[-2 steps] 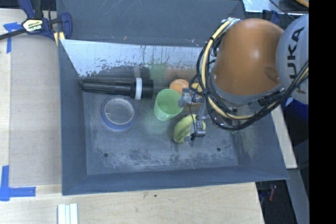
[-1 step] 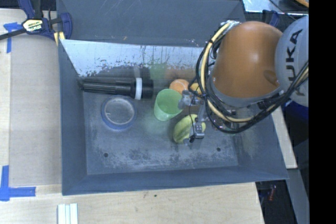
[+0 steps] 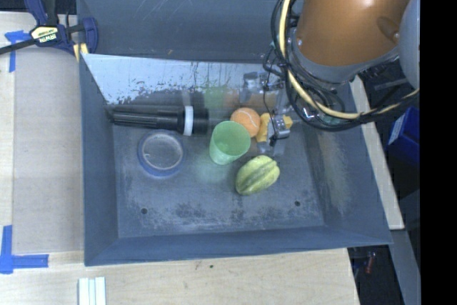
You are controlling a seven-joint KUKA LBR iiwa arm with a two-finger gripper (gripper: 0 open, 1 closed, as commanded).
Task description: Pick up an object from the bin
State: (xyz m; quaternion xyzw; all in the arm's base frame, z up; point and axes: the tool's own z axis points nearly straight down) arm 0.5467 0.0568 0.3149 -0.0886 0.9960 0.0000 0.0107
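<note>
The bin (image 3: 107, 175) is grey, its back wall paler and flecked dark. The cup (image 3: 230, 142) is light green, the ball (image 3: 246, 119) orange, the fruit (image 3: 257, 174) yellow-green with darker stripes. The tube (image 3: 146, 118) is black with a white band, and the lid (image 3: 161, 153) is clear with a blue rim. The arm's cover (image 3: 350, 7) is orange-brown.

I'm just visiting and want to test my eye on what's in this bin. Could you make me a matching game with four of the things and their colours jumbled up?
Things:
1. cup
2. ball
3. long tube
4. ridged fruit

Colours:
A. black with a white band
B. yellow-green
C. orange
D. light green

Pairs: 1-D, 2-C, 3-A, 4-B.
</note>
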